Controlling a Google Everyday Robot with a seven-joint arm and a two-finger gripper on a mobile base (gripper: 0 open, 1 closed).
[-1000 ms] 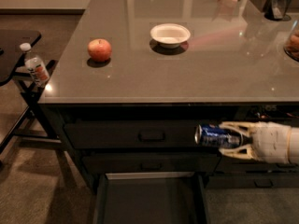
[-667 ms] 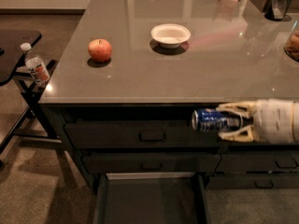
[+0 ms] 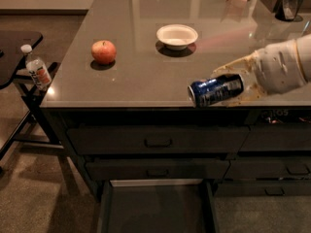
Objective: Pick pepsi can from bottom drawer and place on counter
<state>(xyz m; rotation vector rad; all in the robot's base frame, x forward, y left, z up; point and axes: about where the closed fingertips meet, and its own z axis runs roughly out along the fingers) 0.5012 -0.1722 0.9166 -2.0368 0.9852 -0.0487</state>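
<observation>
my pale gripper (image 3: 233, 85) pinches the dark blue metal pepsi can (image 3: 213, 91) sideways at the front edge of the glossy grey counter (image 3: 136, 62); lettering unreadable.

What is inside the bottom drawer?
The drawer shows only a bare dark floor; its front part is cut off by the picture edge. The can is out, held sideways by the tool over the front edge of the counter.

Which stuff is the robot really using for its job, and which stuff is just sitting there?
For the job: pepsi can, held sideways in the gripper over the front edge of the counter; bottom drawer, open below.
Just lying about: apple, white bowl, plastic bottle.
</observation>
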